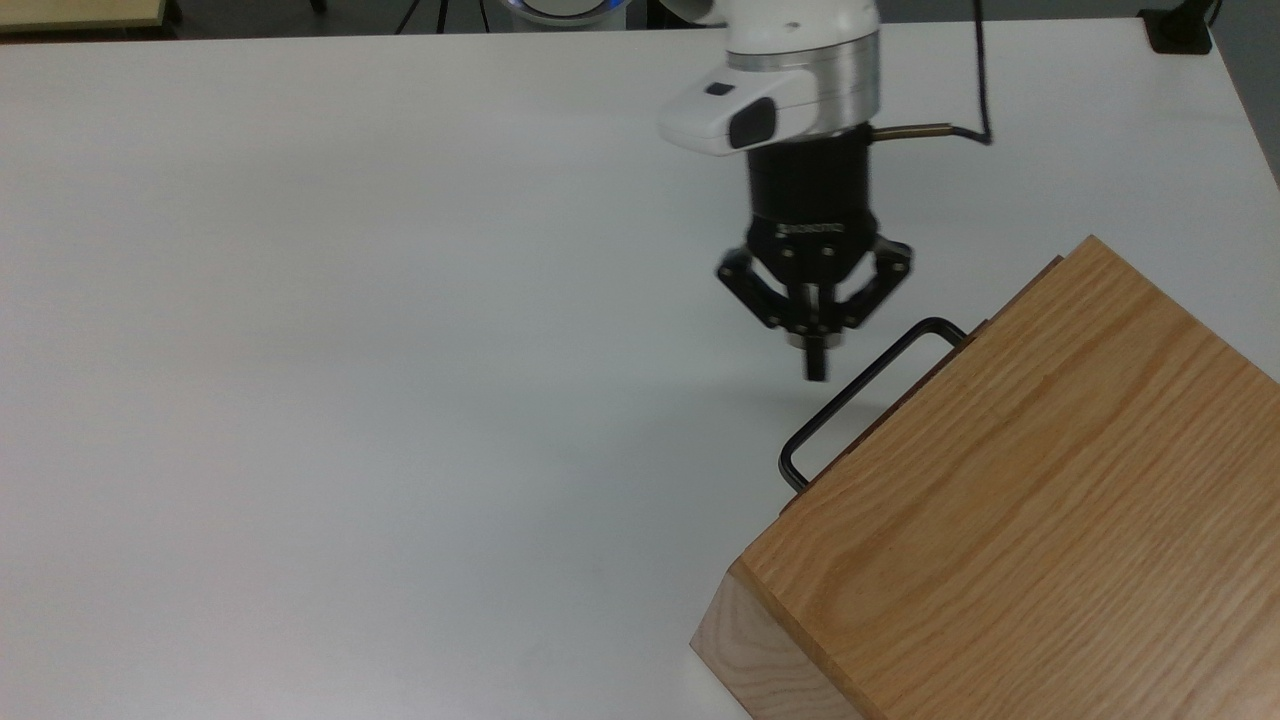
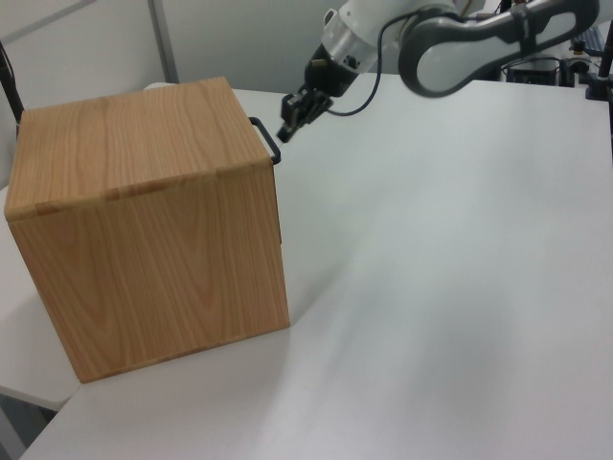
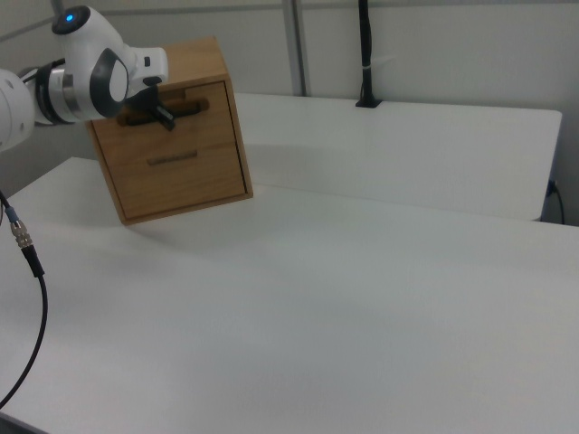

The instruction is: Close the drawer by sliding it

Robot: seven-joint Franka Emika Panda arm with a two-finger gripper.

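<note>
Oak-grained, satiny wood on the cabinet [image 1: 1010, 530]; thin black handle [image 1: 860, 395], probably painted metal; smooth matt white table [image 1: 350, 300]; glossy white plastic and brushed metal above the matt black gripper [image 1: 815, 370].
</note>
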